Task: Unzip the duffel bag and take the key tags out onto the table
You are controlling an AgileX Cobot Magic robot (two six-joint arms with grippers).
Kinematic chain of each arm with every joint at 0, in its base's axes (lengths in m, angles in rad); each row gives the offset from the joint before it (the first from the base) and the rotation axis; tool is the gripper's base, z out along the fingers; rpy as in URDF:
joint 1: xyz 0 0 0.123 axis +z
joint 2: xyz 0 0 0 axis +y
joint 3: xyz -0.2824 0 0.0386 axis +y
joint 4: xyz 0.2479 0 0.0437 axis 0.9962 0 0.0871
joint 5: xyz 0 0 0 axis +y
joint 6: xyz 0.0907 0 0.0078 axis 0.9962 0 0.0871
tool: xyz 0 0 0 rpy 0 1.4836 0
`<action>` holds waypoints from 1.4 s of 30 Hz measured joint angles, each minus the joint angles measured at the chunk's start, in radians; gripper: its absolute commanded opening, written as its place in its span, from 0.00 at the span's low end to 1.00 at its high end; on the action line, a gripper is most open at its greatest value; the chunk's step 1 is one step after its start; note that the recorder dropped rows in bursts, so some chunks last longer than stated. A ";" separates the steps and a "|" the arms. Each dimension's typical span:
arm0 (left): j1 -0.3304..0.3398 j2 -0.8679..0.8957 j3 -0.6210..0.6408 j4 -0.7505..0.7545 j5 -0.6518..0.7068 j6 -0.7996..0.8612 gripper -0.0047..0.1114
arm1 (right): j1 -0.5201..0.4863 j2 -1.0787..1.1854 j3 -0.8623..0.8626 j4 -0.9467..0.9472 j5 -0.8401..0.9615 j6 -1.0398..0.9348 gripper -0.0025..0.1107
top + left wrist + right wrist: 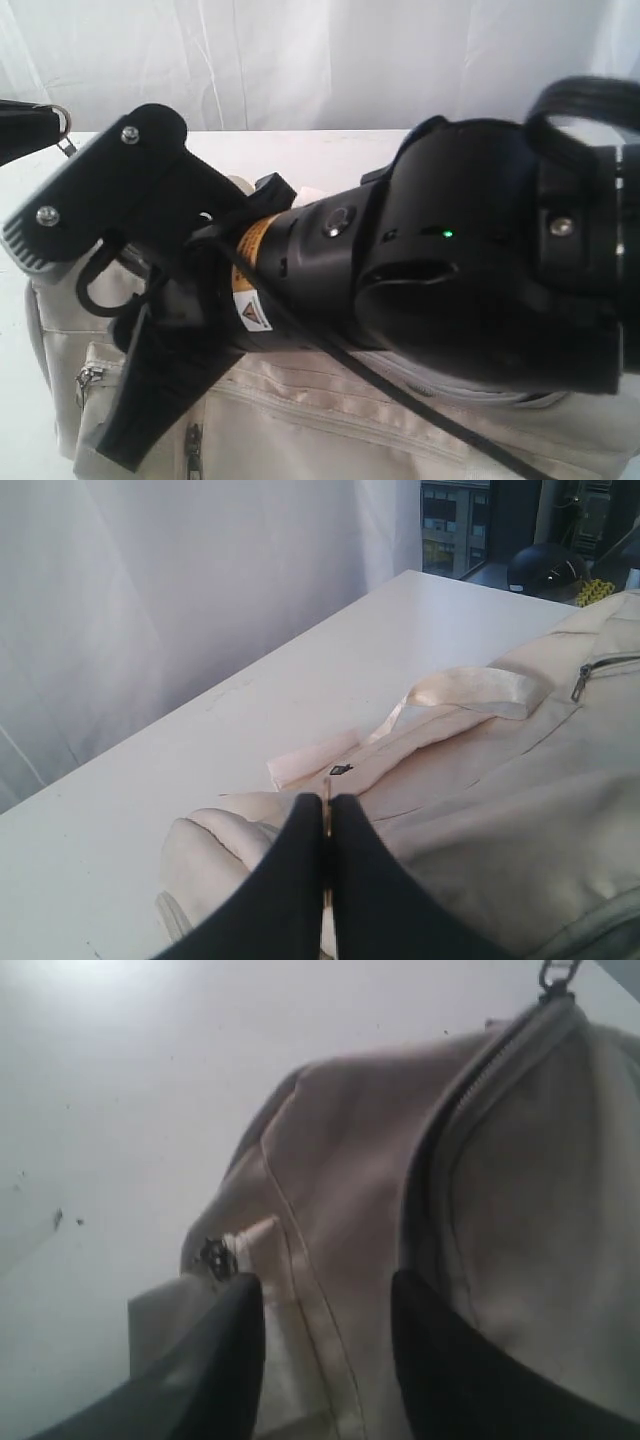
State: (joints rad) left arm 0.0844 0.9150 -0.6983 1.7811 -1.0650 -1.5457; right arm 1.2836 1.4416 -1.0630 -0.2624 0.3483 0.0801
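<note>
The cream duffel bag (pixel 400 420) lies on the white table (pixel 300 150) under my arms. My left gripper (pixel 327 805) is shut on a thin metal zipper pull (pixel 327 792) at one end of the bag (pixel 500 810). In the right wrist view my right gripper (pixel 320 1295) has its jaws standing apart, astride a fold of the bag's end fabric (pixel 330 1260), which they are still closing on. The grey zipper (pixel 470 1090) runs away from them along the bag's top. The key tags are hidden.
My right arm (pixel 450 260) blocks most of the exterior view. A white curtain (pixel 150 580) hangs behind the table (pixel 300 660). A cream webbing handle (pixel 470 690) lies on the bag. A dark rounded object (pixel 545 570) sits past the table's far edge.
</note>
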 measured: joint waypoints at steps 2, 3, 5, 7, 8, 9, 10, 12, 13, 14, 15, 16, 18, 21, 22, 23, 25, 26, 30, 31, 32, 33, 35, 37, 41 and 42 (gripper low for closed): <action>0.000 0.000 0.000 0.000 0.000 0.000 0.04 | 0.000 -0.006 0.000 -0.002 0.027 -0.029 0.37; 0.000 0.000 0.000 0.000 0.000 0.000 0.04 | 0.000 -0.006 0.000 -0.002 0.027 -0.044 0.37; 0.000 0.000 0.000 0.000 0.000 0.000 0.04 | 0.000 -0.002 0.000 -0.002 0.004 -0.060 0.37; 0.000 0.000 0.000 0.000 -0.001 0.000 0.04 | 0.000 0.009 0.000 -0.002 -0.038 -0.067 0.37; 0.000 0.000 0.000 0.000 -0.004 0.000 0.04 | 0.000 0.015 0.000 -0.006 -0.063 -0.069 0.37; 0.000 0.000 0.000 0.000 -0.005 0.000 0.04 | 0.000 0.022 0.000 -0.010 -0.083 -0.072 0.37; 0.000 0.000 0.000 0.000 -0.009 0.000 0.04 | 0.000 0.031 0.000 -0.018 -0.097 -0.074 0.37; 0.000 0.000 0.000 0.000 -0.011 0.000 0.04 | 0.000 0.047 0.000 -0.042 -0.111 -0.080 0.37; 0.000 0.000 0.000 0.000 -0.013 0.000 0.04 | 0.000 0.056 0.000 -0.054 -0.113 -0.080 0.37; 0.000 0.000 0.000 0.000 -0.013 0.000 0.04 | 0.000 0.062 0.000 -0.061 -0.115 -0.080 0.37; 0.000 0.000 0.000 0.000 -0.016 0.000 0.04 | 0.000 0.066 0.000 -0.068 -0.117 -0.080 0.37; 0.000 0.000 0.000 0.000 -0.016 0.000 0.04 | 0.000 0.068 0.000 -0.076 -0.119 -0.080 0.37; 0.000 0.000 0.000 0.000 -0.016 0.000 0.04 | 0.000 0.068 0.000 -0.083 -0.131 -0.080 0.37; 0.000 0.000 0.000 0.000 -0.017 0.000 0.04 | 0.000 0.068 0.000 -0.087 -0.177 -0.080 0.37; 0.000 0.000 0.000 0.000 -0.017 0.000 0.04 | 0.001 0.068 0.000 -0.093 -0.193 -0.080 0.37; 0.000 0.000 0.000 0.000 -0.018 0.000 0.04 | 0.001 0.068 0.000 -0.099 -0.207 -0.080 0.37; 0.000 0.000 0.000 0.000 -0.020 0.000 0.04 | 0.000 0.068 0.000 -0.112 -0.222 -0.080 0.37; 0.000 0.000 0.000 0.000 -0.020 0.000 0.04 | -0.008 0.068 0.000 -0.118 -0.224 -0.080 0.37; 0.000 0.000 0.000 0.000 -0.023 0.000 0.04 | -0.049 0.068 0.000 -0.125 -0.216 -0.080 0.37; 0.000 0.000 0.000 0.000 -0.025 0.000 0.04 | -0.057 0.068 0.000 -0.127 -0.216 -0.080 0.37; 0.000 0.000 0.000 0.000 -0.025 0.000 0.04 | -0.064 0.068 0.000 -0.129 -0.213 -0.080 0.37; 0.000 0.000 0.000 0.000 -0.025 0.000 0.04 | -0.069 0.068 0.000 -0.129 -0.212 -0.080 0.37; 0.000 0.000 0.000 0.000 -0.025 0.000 0.04 | -0.075 0.068 0.000 -0.129 -0.212 -0.072 0.37; 0.000 0.000 0.000 0.000 -0.025 0.000 0.04 | -0.074 0.075 0.000 -0.131 -0.219 -0.053 0.37; 0.000 0.000 0.000 -0.002 -0.025 0.000 0.04 | -0.075 0.103 0.000 -0.132 -0.224 -0.003 0.37; 0.000 0.000 0.000 -0.002 -0.025 0.000 0.04 | -0.075 0.108 0.000 -0.132 -0.225 0.006 0.37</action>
State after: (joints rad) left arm 0.0844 0.9150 -0.6983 1.7793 -1.0900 -1.5457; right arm 1.2087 1.5492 -1.0630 -0.3949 0.1228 0.0865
